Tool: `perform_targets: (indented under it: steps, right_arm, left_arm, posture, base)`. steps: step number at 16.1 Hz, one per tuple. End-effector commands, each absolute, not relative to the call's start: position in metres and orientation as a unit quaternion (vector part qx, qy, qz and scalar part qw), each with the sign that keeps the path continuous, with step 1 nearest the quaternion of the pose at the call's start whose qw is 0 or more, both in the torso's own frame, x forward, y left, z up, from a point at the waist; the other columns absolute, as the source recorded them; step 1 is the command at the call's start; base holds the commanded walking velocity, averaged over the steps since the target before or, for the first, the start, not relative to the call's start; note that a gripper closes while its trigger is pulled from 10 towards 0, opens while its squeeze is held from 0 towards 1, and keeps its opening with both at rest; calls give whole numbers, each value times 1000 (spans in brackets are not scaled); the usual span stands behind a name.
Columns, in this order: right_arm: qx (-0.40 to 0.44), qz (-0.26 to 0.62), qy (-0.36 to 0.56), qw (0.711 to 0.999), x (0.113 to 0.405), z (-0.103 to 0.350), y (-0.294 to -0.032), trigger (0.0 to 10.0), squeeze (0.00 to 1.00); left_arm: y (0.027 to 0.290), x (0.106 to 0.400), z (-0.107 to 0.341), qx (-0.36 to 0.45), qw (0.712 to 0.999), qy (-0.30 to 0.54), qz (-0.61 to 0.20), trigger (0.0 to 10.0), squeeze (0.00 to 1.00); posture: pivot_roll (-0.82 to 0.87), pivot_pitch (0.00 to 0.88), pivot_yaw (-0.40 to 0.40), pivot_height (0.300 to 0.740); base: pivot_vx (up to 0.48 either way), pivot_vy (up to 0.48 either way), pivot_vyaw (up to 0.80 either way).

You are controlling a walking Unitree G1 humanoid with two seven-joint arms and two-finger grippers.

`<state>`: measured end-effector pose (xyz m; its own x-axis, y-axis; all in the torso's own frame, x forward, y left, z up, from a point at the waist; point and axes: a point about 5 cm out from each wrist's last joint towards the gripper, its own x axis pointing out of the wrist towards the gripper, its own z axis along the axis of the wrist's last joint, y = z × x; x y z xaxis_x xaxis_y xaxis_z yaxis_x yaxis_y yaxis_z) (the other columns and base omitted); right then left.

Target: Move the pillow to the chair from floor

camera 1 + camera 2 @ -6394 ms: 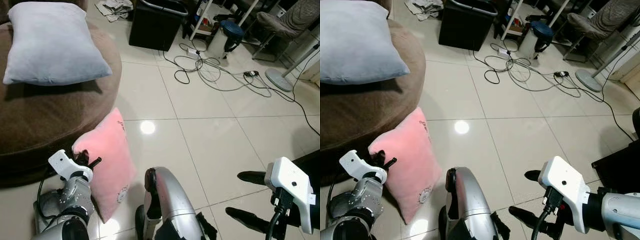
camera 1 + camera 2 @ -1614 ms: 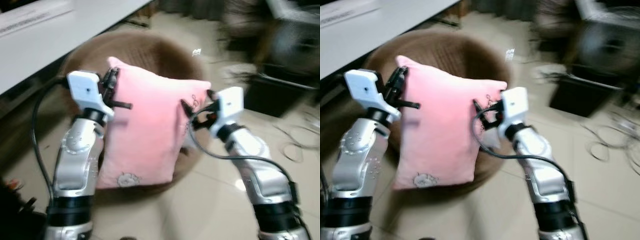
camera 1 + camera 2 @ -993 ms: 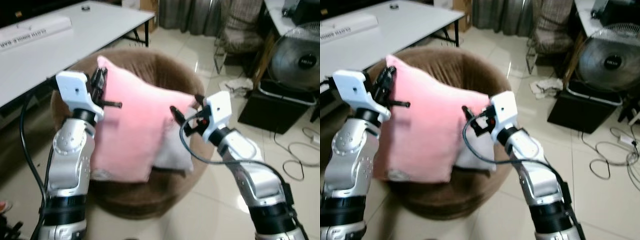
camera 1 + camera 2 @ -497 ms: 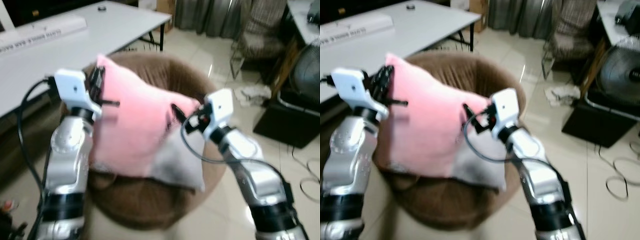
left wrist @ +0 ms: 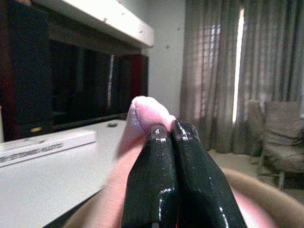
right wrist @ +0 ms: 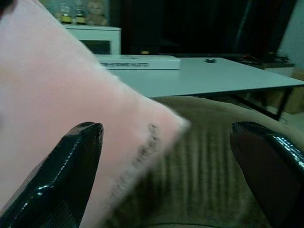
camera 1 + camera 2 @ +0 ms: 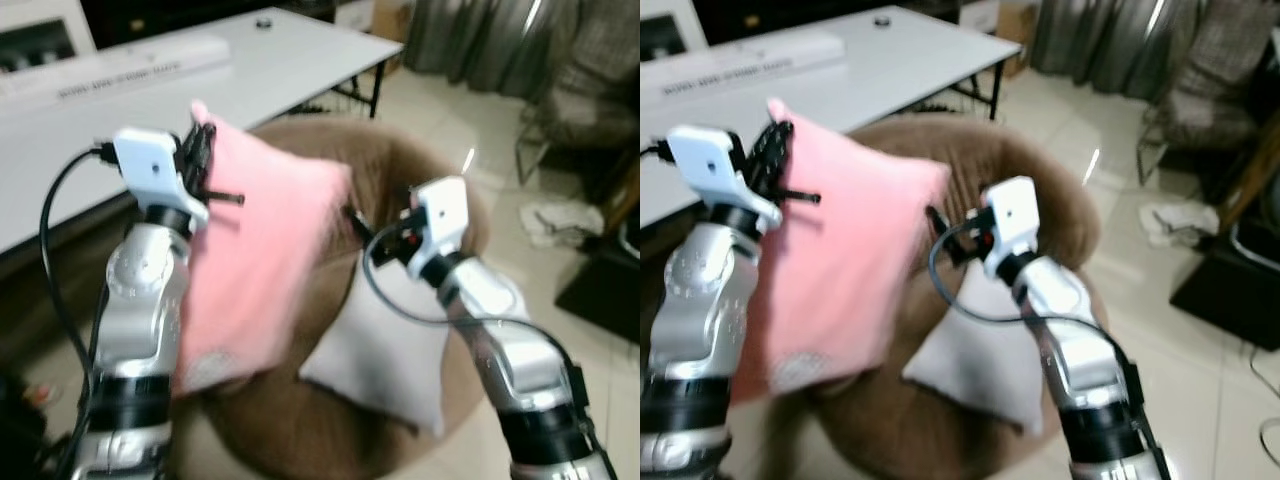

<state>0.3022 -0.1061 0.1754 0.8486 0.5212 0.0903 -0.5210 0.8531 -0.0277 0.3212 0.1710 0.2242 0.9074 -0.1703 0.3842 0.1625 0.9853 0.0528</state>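
Note:
The pink pillow hangs in the air over the left rim of the round brown chair. My left gripper is shut on the pillow's top corner, its black fingers pressed together on the fabric. My right gripper stands open just off the pillow's right edge. In the right wrist view its fingers are spread wide, with the pillow's corner loose between them. A pale grey pillow lies on the chair's seat.
A long white table with a flat white box runs along the left, close behind the chair. To the right are tiled floor, a crumpled cloth, a black bin and a fabric armchair.
My right gripper is still open, and the pillow's corner has moved away from it. The pillow now hangs from the left gripper alone and has swung left. The camera has shifted too.

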Motion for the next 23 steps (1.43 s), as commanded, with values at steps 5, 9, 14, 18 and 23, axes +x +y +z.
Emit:
perform_targets:
  steps: [5,9,14,18,23]
  right_arm:
    - [-5,257,-45,965,304,178,-117,10000,0]
    - [-11,255,-39,966,301,177,-121,10000,0]
    - [-16,240,-37,970,295,178,-128,10000,0]
    - [-18,234,-29,972,289,177,-130,10000,0]
    - [-17,232,-19,972,282,176,-131,10000,0]
  left_arm:
    - [138,337,254,-16,957,-238,-166,10000,0]
    - [116,353,256,-15,946,-235,-223,10000,0]
    - [101,371,253,-20,944,-212,-254,10000,0]
    - [89,377,249,-26,940,-208,-271,10000,0]
    - [89,386,245,-33,941,-202,-269,10000,0]
  posture:
    - [104,0,-31,740]
    - [83,0,-32,740]
    - [31,0,-10,740]
    - [17,0,-4,740]
    - [4,0,-4,740]
  base:
    - [81,0,0]
    - [0,0,0]
    - [0,0,0]
    - [0,0,0]
    - [0,0,0]
